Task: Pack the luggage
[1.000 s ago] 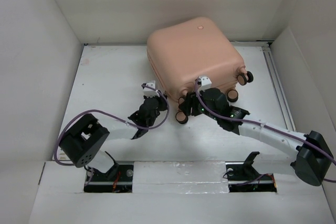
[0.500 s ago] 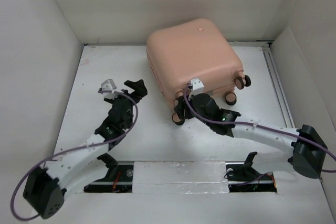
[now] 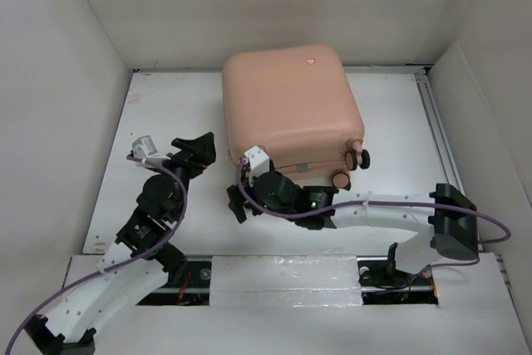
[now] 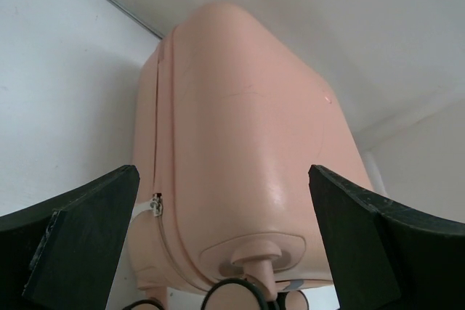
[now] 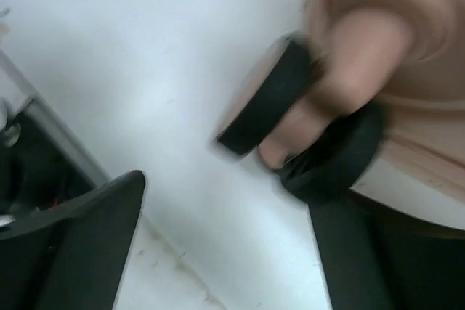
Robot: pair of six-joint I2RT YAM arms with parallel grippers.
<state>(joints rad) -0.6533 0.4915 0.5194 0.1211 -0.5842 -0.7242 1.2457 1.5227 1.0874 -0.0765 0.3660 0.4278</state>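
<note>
The luggage (image 3: 287, 104) is a pale salmon-pink hard-shell suitcase, zipped shut and lying flat at the back middle of the table. In the left wrist view the luggage (image 4: 240, 143) fills the centre, with its zipper pull (image 4: 156, 205) and a wheel stem toward me. My left gripper (image 3: 198, 150) stands open just left of the case, touching nothing, and its fingers (image 4: 80, 241) frame the case from a distance. My right gripper (image 3: 239, 194) is open at the case's near-left corner. A black wheel (image 5: 270, 99) shows blurred just beyond the right gripper (image 5: 225, 201).
Two pink-and-black wheels (image 3: 350, 168) stick out at the case's near-right corner. White walls close in the table on the left, back and right. A metal rail (image 3: 438, 126) runs along the right edge. The arm bases' strip (image 3: 283, 273) lies along the near edge.
The left gripper let go, opened wide and drew back to the left. The right gripper slid left along the case's near side and opened. The case turned and shifted left.
</note>
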